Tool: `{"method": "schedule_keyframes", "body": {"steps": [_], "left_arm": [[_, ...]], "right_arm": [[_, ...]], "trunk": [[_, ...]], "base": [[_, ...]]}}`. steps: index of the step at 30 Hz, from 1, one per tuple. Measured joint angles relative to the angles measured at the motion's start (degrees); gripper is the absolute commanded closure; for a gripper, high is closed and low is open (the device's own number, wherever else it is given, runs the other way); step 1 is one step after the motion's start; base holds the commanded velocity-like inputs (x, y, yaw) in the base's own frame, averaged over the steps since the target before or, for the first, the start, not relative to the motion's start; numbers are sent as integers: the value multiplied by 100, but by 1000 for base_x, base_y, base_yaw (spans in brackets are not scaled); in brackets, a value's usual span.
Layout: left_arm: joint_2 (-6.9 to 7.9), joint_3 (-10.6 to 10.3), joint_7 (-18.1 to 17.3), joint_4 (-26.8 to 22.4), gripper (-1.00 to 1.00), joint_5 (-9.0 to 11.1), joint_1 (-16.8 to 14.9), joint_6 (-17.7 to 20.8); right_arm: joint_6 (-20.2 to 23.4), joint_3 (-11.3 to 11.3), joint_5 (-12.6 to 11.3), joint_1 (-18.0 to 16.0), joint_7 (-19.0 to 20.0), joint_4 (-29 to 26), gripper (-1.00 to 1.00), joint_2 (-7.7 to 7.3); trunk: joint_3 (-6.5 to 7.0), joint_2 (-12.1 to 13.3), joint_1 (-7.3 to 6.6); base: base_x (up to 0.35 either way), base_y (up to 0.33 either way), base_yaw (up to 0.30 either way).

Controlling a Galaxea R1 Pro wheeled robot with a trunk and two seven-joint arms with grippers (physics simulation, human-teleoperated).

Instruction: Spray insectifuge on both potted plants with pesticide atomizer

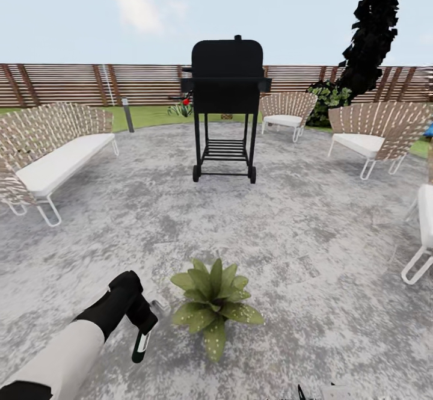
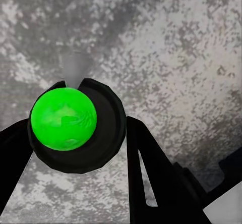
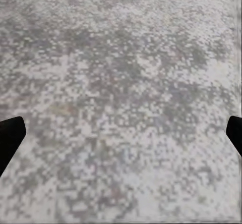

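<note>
At the near left of the patio [image 1: 337, 219], the left tool [image 1: 142, 322] is closed on the atomizer [image 1: 141, 346], which hangs just left of the plant [image 1: 213, 304]. The atomizer's long side runs up and down; which way its nozzle points I cannot tell. In the left wrist view its round green end [image 2: 63, 119] sits between the fingers [image 2: 151, 173]. The right tool [image 3: 121, 133] is wide open and holds nothing. The leaves show white specks. The spray could miss and hit stone if the nozzle faces away. Farther off stand a grill [image 1: 226, 105] and chairs [image 1: 54, 159].
</note>
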Motion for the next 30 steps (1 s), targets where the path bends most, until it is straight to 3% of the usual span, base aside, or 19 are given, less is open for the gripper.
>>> {"method": "schedule_keyframes", "body": {"steps": [8, 15, 22, 25, 30], "left_arm": [[67, -32, 11, 46, 100, -2, 20, -17], [284, 9, 9, 96, 100, -4, 46, -20], [261, -9, 43, 129, 100, -2, 140, -21], [236, 12, 312, 143, 100, 6, 343, -25], [193, 39, 420, 64, 100, 68, 323, 4]], "right_arm": [[0, 0, 0, 0, 0, 0, -100, 0], [0, 10, 6, -2, 7, 2, -100, 0], [0, 10, 9, -2, 8, 2, -100, 0], [0, 9, 2, -2, 8, -5, -100, 0], [0, 9, 0, -2, 7, -7, -100, 0]], "trunk": [[0, 0, 0], [0, 0, 2], [0, 0, 1], [0, 0, 0], [0, 0, 0]], "base": [[3, 8, -289], [-71, 14, -38], [-68, 141, 0], [-1, 9, 0], [0, 1, 0]]}}
